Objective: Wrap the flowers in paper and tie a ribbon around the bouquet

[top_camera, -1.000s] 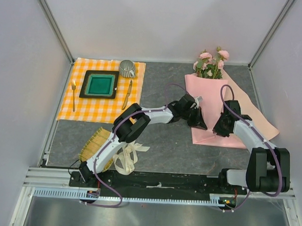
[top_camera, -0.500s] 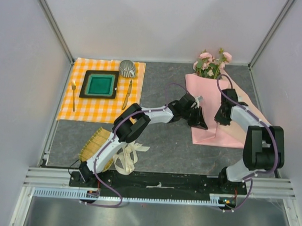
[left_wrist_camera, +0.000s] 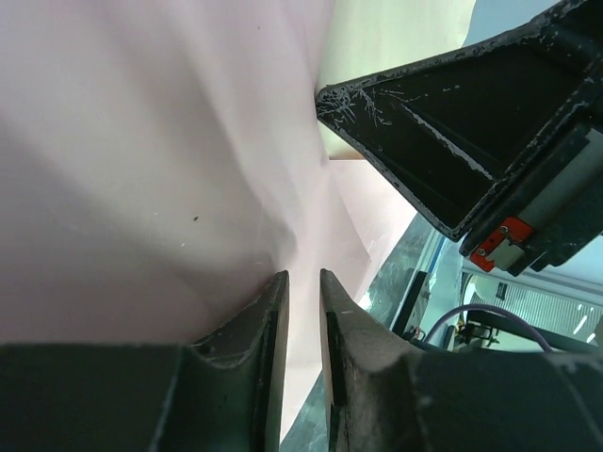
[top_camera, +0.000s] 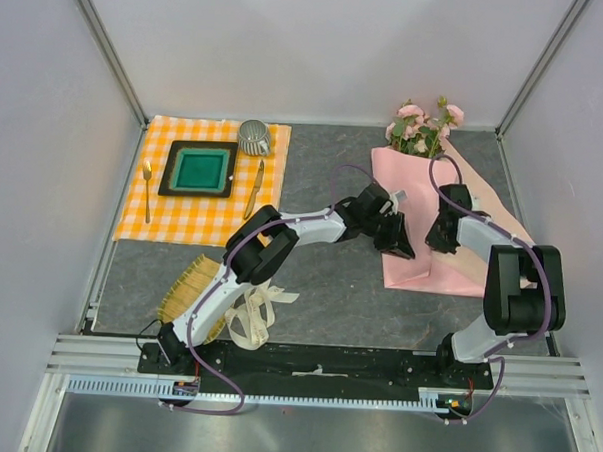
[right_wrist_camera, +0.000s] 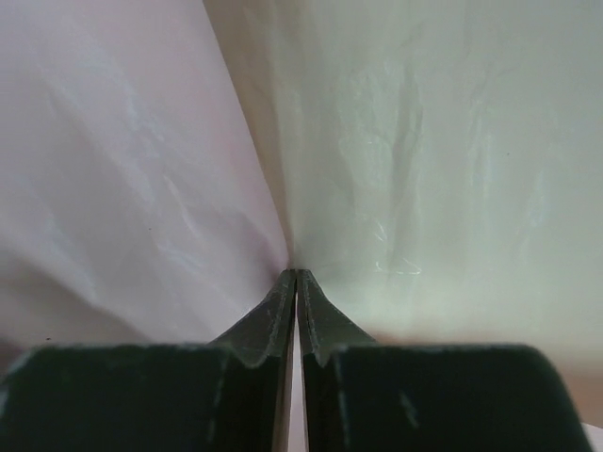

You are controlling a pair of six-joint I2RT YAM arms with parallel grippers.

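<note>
The flowers (top_camera: 422,126) lie at the back right with their stems hidden in the pink paper (top_camera: 423,196), whose left side is folded in over them. My left gripper (top_camera: 399,246) rests at the fold's lower left edge. In its wrist view the left gripper (left_wrist_camera: 303,275) has its jaws a narrow gap apart over the paper (left_wrist_camera: 141,169), nothing between them. My right gripper (top_camera: 443,242) is at the right edge of the folded left flap; close up, the right gripper (right_wrist_camera: 297,271) pinches a crease of the paper (right_wrist_camera: 122,169). The cream ribbon (top_camera: 256,312) lies looped near the left arm's base.
An orange-checked cloth (top_camera: 197,209) at the back left carries a green tray (top_camera: 198,168), a metal cup (top_camera: 253,137), a fork (top_camera: 147,189) and a knife (top_camera: 254,187). A woven bamboo mat (top_camera: 184,291) lies beside the ribbon. Side walls close in on both sides.
The right arm has moved along the edge of the paper's left flap, and its jaws have closed on the crease. The left jaws have parted slightly.
</note>
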